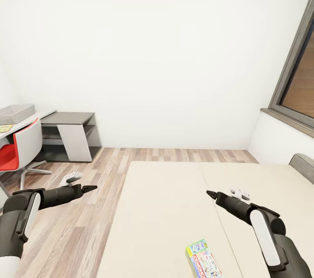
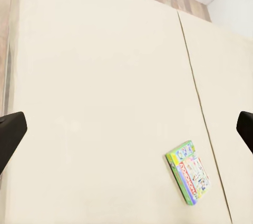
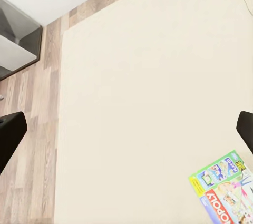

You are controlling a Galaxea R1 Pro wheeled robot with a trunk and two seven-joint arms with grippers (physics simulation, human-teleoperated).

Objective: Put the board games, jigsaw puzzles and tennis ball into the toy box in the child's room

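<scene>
Head view: bed [image 1: 174,208] takes up the lower frame, mattress bare apart from 1 green-white-red board game [image 1: 204,259] lying flat near its near edge, between the 2 arms. Step in hand, as I judge it: approaching that game for pickup. Toy box [image 1: 16,113] sits on the counter [image 1: 26,122], well apart from the bed, past the red chair [image 1: 19,149]. Open floor runs along the bed's side toward it. Left gripper [image 1: 90,189] and right gripper [image 1: 212,194] both empty, fingers spread in the wrist views. Next: lower right gripper to the game's edge.
</scene>
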